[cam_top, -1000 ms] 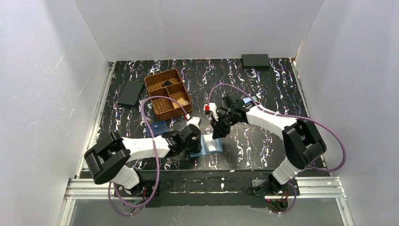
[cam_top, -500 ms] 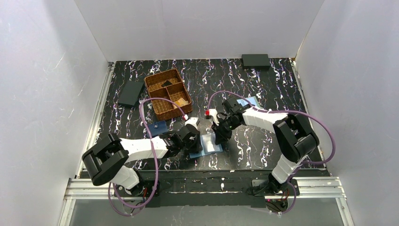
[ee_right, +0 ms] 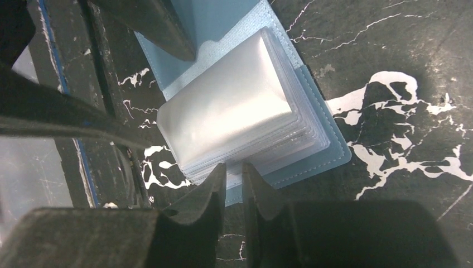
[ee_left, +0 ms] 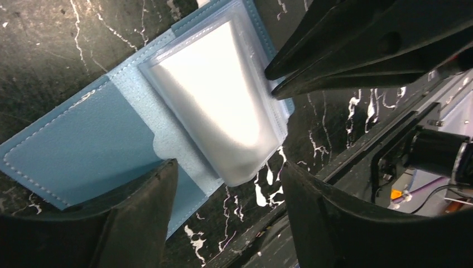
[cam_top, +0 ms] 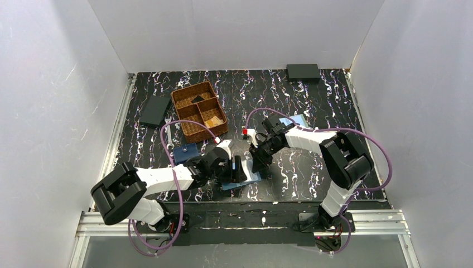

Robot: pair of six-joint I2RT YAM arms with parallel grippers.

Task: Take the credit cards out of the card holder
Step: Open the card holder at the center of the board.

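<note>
At the left edge of the black marbled desk (cam_top: 312,178) a flat black rectangular wallet (cam_top: 154,111) is lying. Right of it, a brown woven basket (cam_top: 191,88) with compartments is sitting toward the far side, and a small navy wallet (cam_top: 184,152) is lying nearer the arms.

Close to the middle of the near edge, the left gripper (ee_left: 228,167) is hovering over the steel-blue bifold card holder (ee_left: 72,151). Its fingers (ee_left: 139,223) are standing spread wide, with nothing between them but the holder below.

The holder is lying open and flat on the desk. The whitish plastic credit cards (ee_right: 234,106) are sitting inside its stack of clear sleeves, none of them out.

The right gripper (ee_right: 233,170) is reaching in from the right, its tips touching the edge of that stack. Its fingers (ee_right: 215,192) are almost pressed together, leaving a narrow slit; I cannot tell whether they are pinching a sleeve or card.

Under the right arm a pale sky-blue folding holder (cam_top: 294,120) is peeking out. A flat black box (cam_top: 303,71) is resting at the far edge near the right corner.
</note>
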